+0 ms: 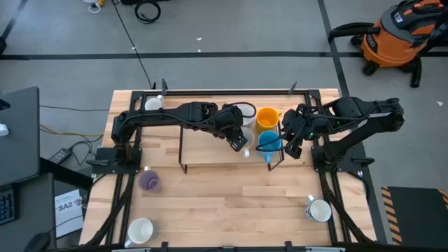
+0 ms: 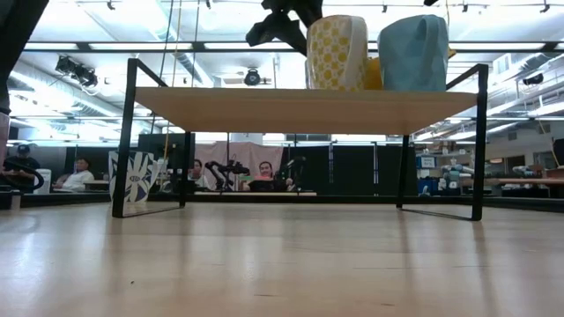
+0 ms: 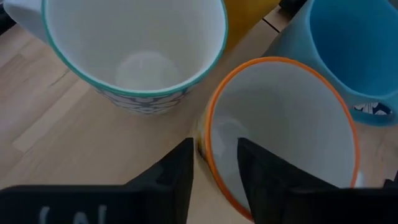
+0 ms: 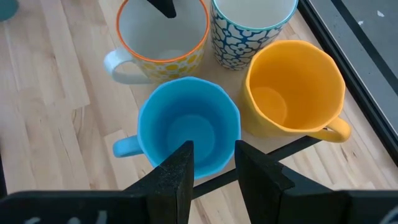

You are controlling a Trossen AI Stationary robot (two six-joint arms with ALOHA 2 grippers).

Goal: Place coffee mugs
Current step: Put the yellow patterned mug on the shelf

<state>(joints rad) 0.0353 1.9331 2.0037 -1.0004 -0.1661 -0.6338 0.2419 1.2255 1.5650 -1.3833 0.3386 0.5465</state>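
Note:
Several coffee mugs stand upright on a wooden shelf (image 1: 210,150): an orange-rimmed yellow-dotted one (image 3: 280,124), a teal-rimmed patterned one (image 3: 134,56), an orange-yellow one (image 4: 292,87) and a bright blue one (image 4: 186,124). My left gripper (image 3: 214,171) is open and slants down over the orange-rimmed mug. One finger is inside its rim and one outside, with a gap showing on both sides. My right gripper (image 4: 214,165) is open over the blue mug's near rim, one finger above the inside and one at the outer edge. I see no touch.
The shelf has a black metal frame (image 2: 128,132) and stands at the table's far middle. On the table top are a white mug (image 1: 152,103) far left, a purple mug (image 1: 149,180), a white mug (image 1: 140,229) near left and another (image 1: 319,210) near right. People sit beyond the table.

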